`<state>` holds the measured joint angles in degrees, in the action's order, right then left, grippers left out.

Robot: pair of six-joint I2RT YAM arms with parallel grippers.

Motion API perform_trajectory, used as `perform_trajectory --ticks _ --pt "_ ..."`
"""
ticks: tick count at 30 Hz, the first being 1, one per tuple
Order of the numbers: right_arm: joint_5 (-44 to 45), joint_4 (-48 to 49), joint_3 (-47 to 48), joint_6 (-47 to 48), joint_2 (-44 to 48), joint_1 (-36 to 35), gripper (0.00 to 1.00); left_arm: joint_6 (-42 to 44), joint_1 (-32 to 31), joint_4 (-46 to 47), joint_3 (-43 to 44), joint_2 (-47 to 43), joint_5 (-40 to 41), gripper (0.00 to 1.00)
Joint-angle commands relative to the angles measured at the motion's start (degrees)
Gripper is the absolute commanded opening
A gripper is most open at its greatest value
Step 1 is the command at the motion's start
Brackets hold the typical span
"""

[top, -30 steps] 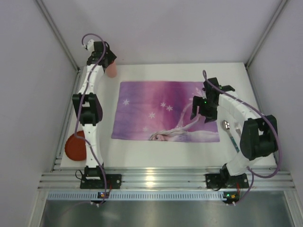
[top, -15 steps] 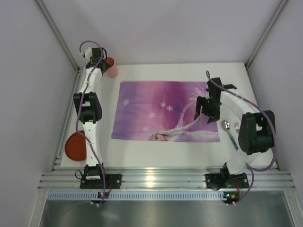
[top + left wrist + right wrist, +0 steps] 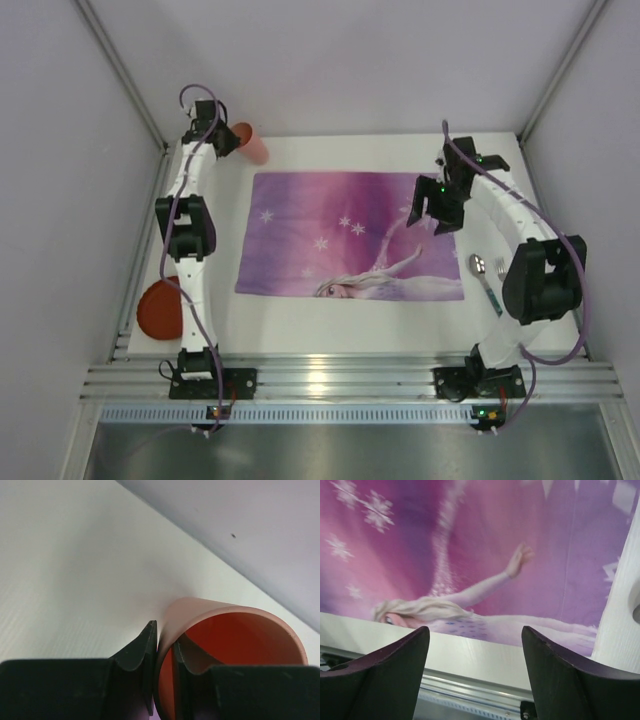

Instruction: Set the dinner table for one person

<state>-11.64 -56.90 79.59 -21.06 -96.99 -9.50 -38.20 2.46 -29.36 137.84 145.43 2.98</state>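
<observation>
Left fingers point(image 3: 135, 655) pinch the cup point(image 3: 240, 635) wall at the far left corner of the desk point(image 3: 330, 310); lift gently, keeping it upright. Right fingers point(image 3: 385, 675) hang wide, empty, over the mat point(image 3: 330, 230).

The top external camera looks steeply down from above and behind the arm bases, taking in the whole tabletop point(image 3: 330, 325). The left wrist camera sits very close behind the left gripper point(image 3: 165, 640), facing the orange cup point(image 3: 235, 635) and the back wall point(image 3: 240, 525). The right wrist camera looks down over the placemat point(image 3: 485, 540) toward the near rail point(image 3: 470, 690); the overhead view shares that princess print.
</observation>
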Motion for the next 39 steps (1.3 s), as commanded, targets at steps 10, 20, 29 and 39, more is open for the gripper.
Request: perform_trajectory --ticks 10,20,29,39 --pt "-9.89 -1.89 32.63 -5.22 -7.15 -7.10 0.75 13.58 -22.99 -10.97 -12.58 -24.21 -4.83 0.00" --pt "-7.79 -0.67 26.06 -4.96 -1.46 -9.93 0.75 17.62 -42.88 -20.64 -18.31 -33.88 7.73 0.00" --pt "-3.67 0.92 10.77 -4.52 6.63 -10.37 0.48 14.91 -51.32 -22.40 -20.77 -37.58 15.99 0.00" --pt "1.52 -0.48 7.41 -3.03 7.61 -10.98 0.00 8.23 -54.93 -25.04 -19.36 -38.20 17.93 0.98"
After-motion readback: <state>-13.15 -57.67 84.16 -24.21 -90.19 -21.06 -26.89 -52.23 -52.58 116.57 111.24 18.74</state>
